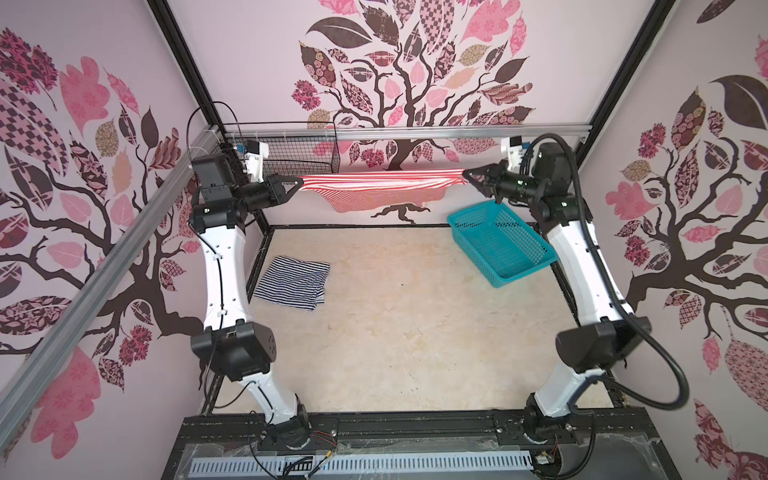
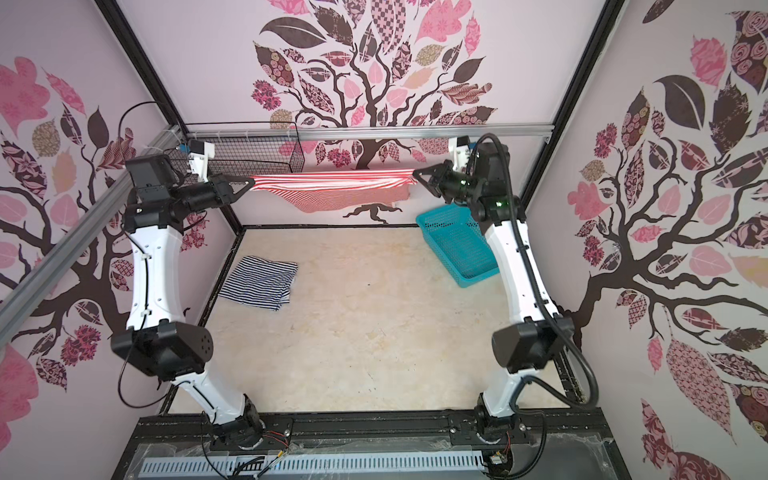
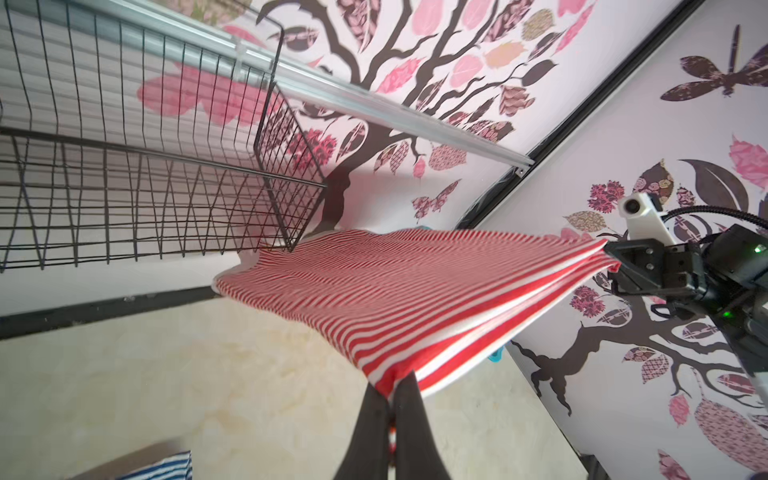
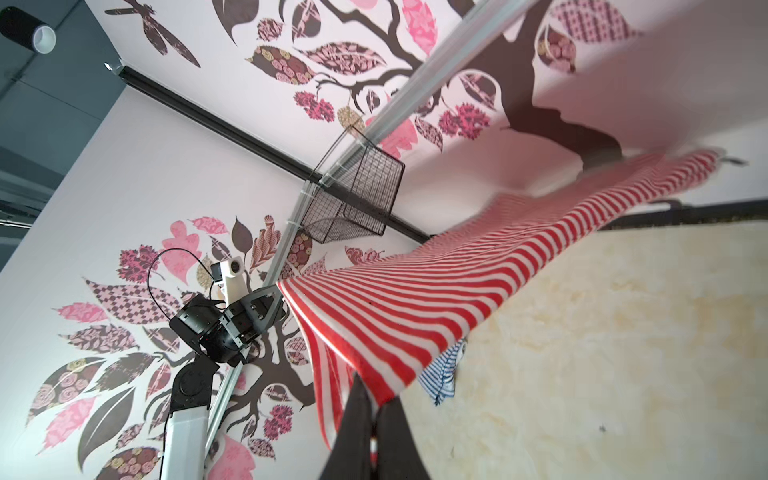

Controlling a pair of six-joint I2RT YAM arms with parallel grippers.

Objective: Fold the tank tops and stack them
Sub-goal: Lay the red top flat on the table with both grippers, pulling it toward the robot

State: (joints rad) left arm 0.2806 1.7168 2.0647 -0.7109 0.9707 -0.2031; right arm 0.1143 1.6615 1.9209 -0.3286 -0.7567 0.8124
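Note:
The red-and-white striped tank top (image 1: 382,189) (image 2: 332,191) hangs stretched high above the table's far edge, held at both ends. My left gripper (image 1: 297,182) (image 3: 392,384) is shut on its left end. On its right end my right gripper (image 1: 465,173) (image 4: 374,392) is shut. The cloth (image 3: 399,286) (image 4: 436,291) is taut between the grippers and a loose flap droops toward the back wall. The navy-and-white tank top (image 1: 293,282) (image 2: 259,284) lies folded flat on the table at the left, apart from both grippers.
A teal mesh basket (image 1: 500,245) (image 2: 457,245) sits tilted at the back right, under the right arm. A black wire basket (image 1: 299,153) (image 3: 145,166) hangs from the rail at the back left, close to the left gripper. The beige table (image 1: 415,332) is walled on three sides.

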